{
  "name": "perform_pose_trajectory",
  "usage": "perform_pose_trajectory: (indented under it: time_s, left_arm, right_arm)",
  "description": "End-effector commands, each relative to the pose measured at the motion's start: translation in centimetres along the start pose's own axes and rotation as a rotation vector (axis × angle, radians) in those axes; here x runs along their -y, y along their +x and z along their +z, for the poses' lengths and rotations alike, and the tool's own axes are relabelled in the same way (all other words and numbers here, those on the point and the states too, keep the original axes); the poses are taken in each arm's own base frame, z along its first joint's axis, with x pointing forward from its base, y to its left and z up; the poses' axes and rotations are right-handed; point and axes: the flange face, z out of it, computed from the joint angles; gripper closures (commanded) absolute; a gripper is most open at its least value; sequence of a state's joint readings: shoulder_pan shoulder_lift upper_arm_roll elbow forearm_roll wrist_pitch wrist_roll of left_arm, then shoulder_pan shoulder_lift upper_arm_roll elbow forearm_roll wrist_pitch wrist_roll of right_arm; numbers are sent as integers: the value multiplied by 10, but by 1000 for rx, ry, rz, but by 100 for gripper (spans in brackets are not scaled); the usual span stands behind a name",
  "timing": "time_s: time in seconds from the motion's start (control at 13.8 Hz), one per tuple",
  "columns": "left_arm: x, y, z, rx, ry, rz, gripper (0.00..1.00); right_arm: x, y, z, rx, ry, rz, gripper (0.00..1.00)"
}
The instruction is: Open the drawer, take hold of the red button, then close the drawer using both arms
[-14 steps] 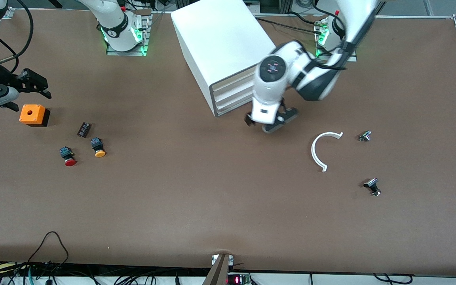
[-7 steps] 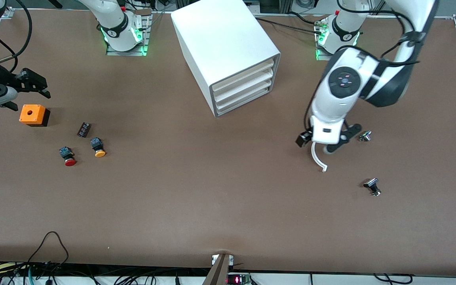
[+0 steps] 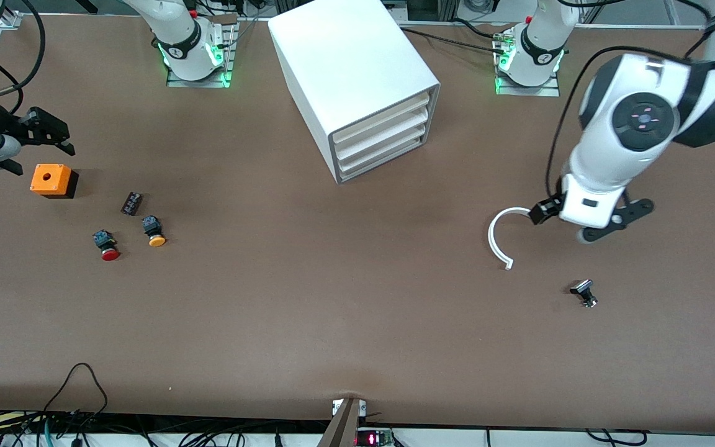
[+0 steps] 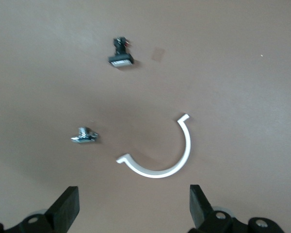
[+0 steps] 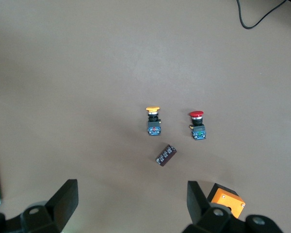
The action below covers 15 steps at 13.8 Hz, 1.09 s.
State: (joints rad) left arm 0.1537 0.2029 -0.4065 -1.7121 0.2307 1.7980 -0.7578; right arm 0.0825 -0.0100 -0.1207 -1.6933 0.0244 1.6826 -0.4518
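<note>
The white cabinet (image 3: 357,68) stands near the arm bases, and all the stacked drawers (image 3: 377,135) in it are shut. The red-capped button (image 3: 109,251) (image 5: 197,121) lies on the table toward the right arm's end, beside a yellow-capped one. My right gripper (image 3: 40,151) (image 5: 131,204) hovers open above the table beside the orange box, holding nothing. My left gripper (image 3: 561,225) (image 4: 133,211) hangs open and empty over the table next to a white arc, well away from the cabinet.
An orange box with a hole (image 3: 53,180) (image 5: 225,201), a yellow-capped button (image 3: 156,237) (image 5: 153,119) and a small dark block (image 3: 131,203) (image 5: 166,154) lie near the red button. A white arc (image 3: 495,239) (image 4: 182,155) and small metal parts (image 3: 584,293) (image 4: 85,137) lie toward the left arm's end.
The left arm has swung from in front of the cabinet's drawers toward its own end of the table, passing over the white arc. The right gripper drifted slightly away from the orange box.
</note>
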Motion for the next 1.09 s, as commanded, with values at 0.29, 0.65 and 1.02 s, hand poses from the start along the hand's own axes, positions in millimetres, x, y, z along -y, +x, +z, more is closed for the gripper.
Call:
perform_pose_trajectory:
  time_s: [0.29, 0.65, 1.02]
  left_arm:
    - [95, 18, -65, 41, -76, 262, 0]
    - [115, 17, -102, 72, -134, 501, 0]
    - [127, 20, -108, 73, -139, 584, 0]
  right_arm:
    - [-5, 8, -1, -6, 3, 8, 1]
    - [-7, 7, -3, -7, 5, 9, 1]
    - [-7, 7, -3, -8, 6, 10, 1]
